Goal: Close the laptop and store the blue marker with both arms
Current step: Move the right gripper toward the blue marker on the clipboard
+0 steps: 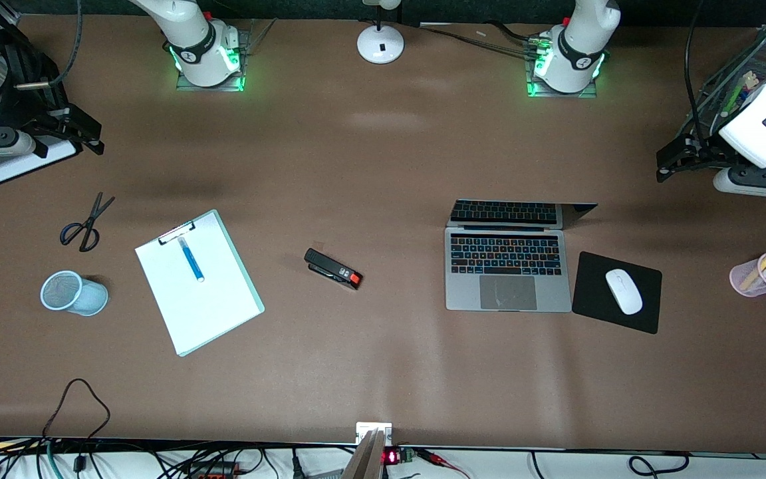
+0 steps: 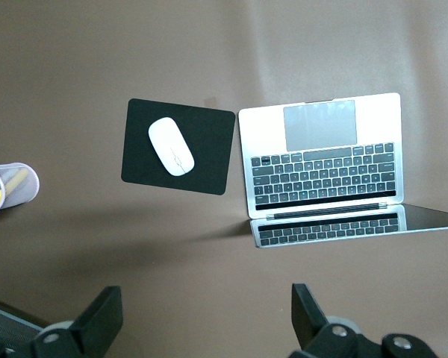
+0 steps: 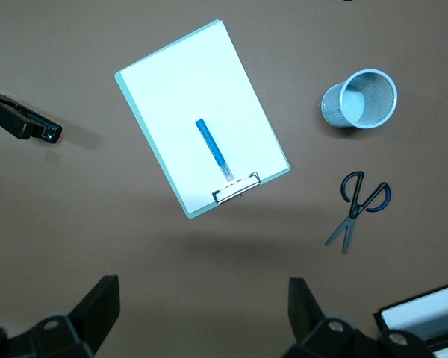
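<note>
The silver-grey laptop [image 1: 508, 266] stands open toward the left arm's end of the table, its screen leaning back toward the arms' bases. It also shows in the left wrist view [image 2: 321, 160]. The blue marker [image 1: 191, 259] lies on the white paper of a clipboard [image 1: 207, 299] toward the right arm's end; the right wrist view shows the marker [image 3: 210, 149] too. My left gripper [image 1: 670, 165] [image 2: 205, 298] is open and empty, high over the table's edge by the wire tray. My right gripper [image 1: 87, 136] [image 3: 203, 291] is open and empty, high over the right arm's end of the table.
A white mouse [image 1: 624, 291] on a black mouse pad [image 1: 645, 313] lies beside the laptop. A pink pen cup [image 1: 763, 274], a wire tray [image 1: 735, 86], a black stapler [image 1: 333, 268], scissors [image 1: 87, 223], a light-blue mesh cup [image 1: 72, 293] and a lamp base [image 1: 380, 43] also stand about.
</note>
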Available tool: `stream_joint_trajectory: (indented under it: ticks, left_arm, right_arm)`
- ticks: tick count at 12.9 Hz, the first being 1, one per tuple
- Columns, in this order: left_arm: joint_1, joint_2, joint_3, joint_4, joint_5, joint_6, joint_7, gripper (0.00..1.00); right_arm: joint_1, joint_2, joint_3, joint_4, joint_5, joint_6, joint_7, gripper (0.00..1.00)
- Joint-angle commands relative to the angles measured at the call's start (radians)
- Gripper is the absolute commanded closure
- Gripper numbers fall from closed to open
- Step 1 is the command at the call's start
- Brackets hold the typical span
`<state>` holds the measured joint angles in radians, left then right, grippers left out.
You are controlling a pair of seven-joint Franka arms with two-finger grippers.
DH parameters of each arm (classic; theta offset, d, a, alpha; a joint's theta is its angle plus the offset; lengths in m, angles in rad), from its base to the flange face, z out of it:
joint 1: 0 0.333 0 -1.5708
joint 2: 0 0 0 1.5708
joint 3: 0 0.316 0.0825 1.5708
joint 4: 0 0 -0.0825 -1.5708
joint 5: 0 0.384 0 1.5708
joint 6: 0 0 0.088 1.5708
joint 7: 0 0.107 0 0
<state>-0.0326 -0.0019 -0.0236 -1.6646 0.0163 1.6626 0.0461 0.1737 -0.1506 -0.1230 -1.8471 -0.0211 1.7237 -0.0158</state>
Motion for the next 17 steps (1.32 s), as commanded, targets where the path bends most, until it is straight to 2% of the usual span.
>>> stream_joint_trajectory:
  ticks: [1,3,6,11,12,13,15,16,17]
  left_arm:
    - [-0.004,-0.006,-0.001,0.008,0.016,-0.009,0.011,0.00]
    - [-0.004,-0.003,-0.001,0.008,0.016,-0.006,0.009,0.00]
    - [-0.009,0.013,-0.013,0.017,0.016,-0.006,0.008,0.00]
    - [-0.012,0.074,-0.016,0.075,0.001,-0.012,0.005,0.00]
    - [-0.012,0.080,-0.016,0.078,-0.001,-0.014,0.009,0.00]
    - [-0.012,0.094,-0.016,0.083,-0.001,-0.014,0.011,0.00]
    - [-0.010,0.118,-0.015,0.083,0.013,-0.014,0.015,0.00]
    - [-0.012,0.126,-0.015,0.083,0.016,-0.017,0.014,0.19]
    - [-0.012,0.126,-0.016,0.083,0.016,-0.045,0.014,0.50]
  right_arm:
    - [-0.010,0.012,0.008,0.029,0.015,-0.023,-0.012,0.00]
    - [-0.013,0.042,0.008,0.040,0.015,-0.019,-0.013,0.00]
    - [-0.014,0.175,0.006,0.072,0.015,0.008,-0.016,0.00]
    - [-0.013,0.406,0.008,0.066,0.017,0.241,-0.272,0.00]
    - [-0.013,0.445,0.008,0.066,0.015,0.287,-0.327,0.03]
    - [-0.016,0.486,0.008,0.066,0.017,0.348,-0.402,0.16]
    - [-0.019,0.560,0.009,0.066,0.018,0.456,-0.495,0.34]
    - [-0.019,0.598,0.013,0.066,0.018,0.499,-0.496,0.41]
    - [-0.016,0.630,0.016,0.066,0.018,0.531,-0.497,0.41]
